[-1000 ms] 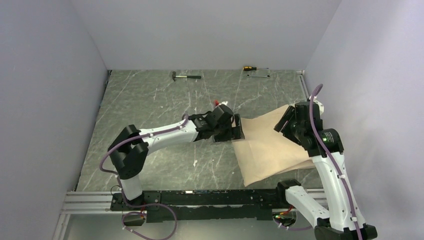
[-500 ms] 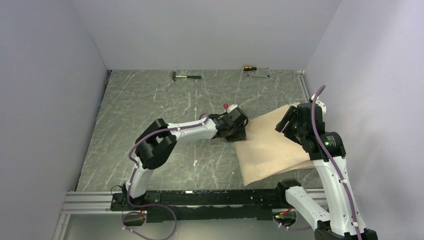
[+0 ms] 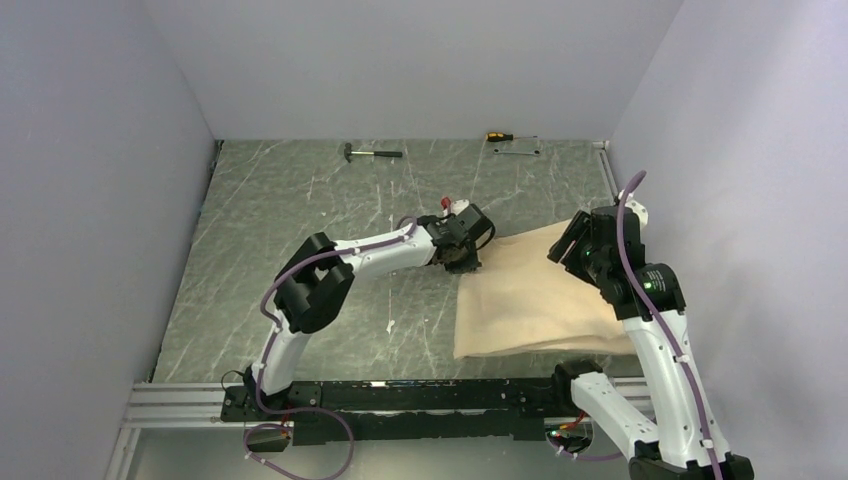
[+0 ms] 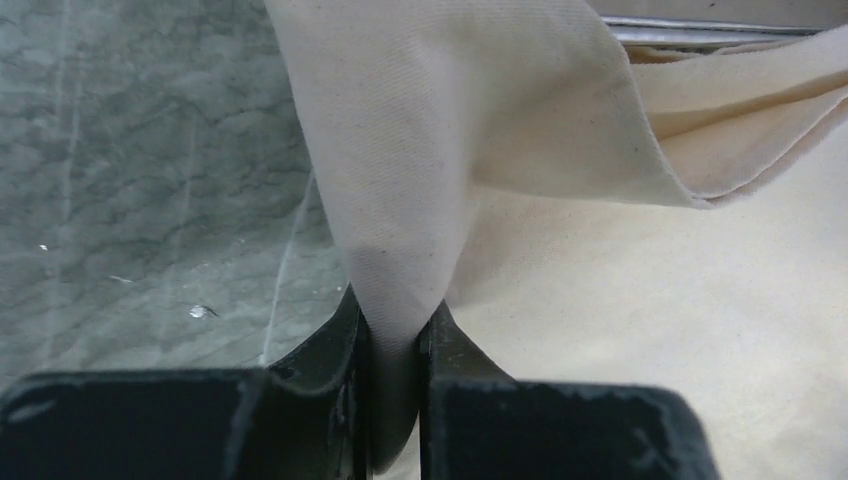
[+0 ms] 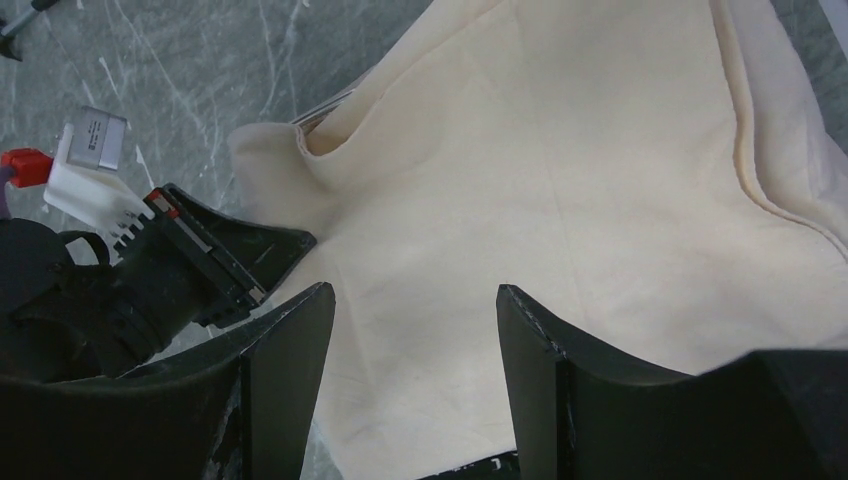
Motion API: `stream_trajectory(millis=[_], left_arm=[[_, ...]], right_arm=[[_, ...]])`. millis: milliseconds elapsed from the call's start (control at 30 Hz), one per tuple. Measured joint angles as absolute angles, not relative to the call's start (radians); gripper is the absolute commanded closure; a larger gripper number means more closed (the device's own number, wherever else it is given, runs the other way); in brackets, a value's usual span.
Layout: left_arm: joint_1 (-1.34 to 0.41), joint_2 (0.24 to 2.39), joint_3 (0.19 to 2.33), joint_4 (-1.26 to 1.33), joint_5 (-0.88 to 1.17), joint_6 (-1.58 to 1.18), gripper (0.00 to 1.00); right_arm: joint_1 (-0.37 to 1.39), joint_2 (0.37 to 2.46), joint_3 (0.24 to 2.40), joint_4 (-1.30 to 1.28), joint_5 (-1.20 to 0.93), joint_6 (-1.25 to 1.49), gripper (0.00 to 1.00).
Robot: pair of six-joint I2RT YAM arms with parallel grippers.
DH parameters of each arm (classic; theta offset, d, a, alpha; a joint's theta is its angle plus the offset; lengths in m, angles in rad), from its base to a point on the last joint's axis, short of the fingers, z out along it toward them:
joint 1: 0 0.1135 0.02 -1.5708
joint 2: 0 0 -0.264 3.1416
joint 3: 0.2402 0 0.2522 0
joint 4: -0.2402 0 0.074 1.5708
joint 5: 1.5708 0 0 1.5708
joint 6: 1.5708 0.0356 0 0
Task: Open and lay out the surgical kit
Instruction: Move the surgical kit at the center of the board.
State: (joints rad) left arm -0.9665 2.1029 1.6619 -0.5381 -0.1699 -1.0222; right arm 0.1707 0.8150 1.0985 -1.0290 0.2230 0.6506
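1. Grey marbled tabletop (image 3: 300, 230) is being enclosed by pale walls. A small black-handled hammer (image 3: 368, 153) is lying at its 12 o'clock edge and a yellow-handled screwdriver (image 3: 497, 135) at 1 o'clock.
2. A large beige wrap cloth (image 3: 530, 300) is being kept spread towards 4 o'clock; whatever is under it is being hidden.
3. A raised fold at the cloth's 10 o'clock corner is being pinched tightly by the left gripper (image 4: 395, 330).
4. The right gripper (image 5: 415, 320) is being held over the cloth's 2 o'clock side, jaws wide apart, with nothing between them.
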Motion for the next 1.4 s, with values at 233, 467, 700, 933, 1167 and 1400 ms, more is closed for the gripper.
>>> stream_trajectory(millis=[233,467,700,933,1167,1400], left_arm=[[-0.910,2.108,1.695,-0.590,-0.143,-0.929,1.00],[-0.757,2.121,1.724,-0.615,-0.081,-0.824,1.00],[-0.582,2.165,1.784,-0.617,-0.042,-0.771,1.00],[-0.442,2.174,1.787,-0.590,0.009,-0.737,1.00],[-0.341,2.296,1.961,-0.590,0.188,-0.577,1.00],[-0.309,2.357,2.040,-0.582,0.304,-0.528,0.79]], right_arm=[[0.171,0.866,1.084,-0.970,0.217,0.651,0.35],[0.171,0.953,1.081,-0.891,0.204,0.636,0.33],[0.161,1.093,1.082,-0.806,0.201,0.595,0.32],[0.129,1.240,1.088,-0.749,0.181,0.572,0.34],[0.125,1.282,1.089,-0.714,0.155,0.618,0.37],[0.125,1.287,1.071,-0.656,0.102,0.767,0.45]])
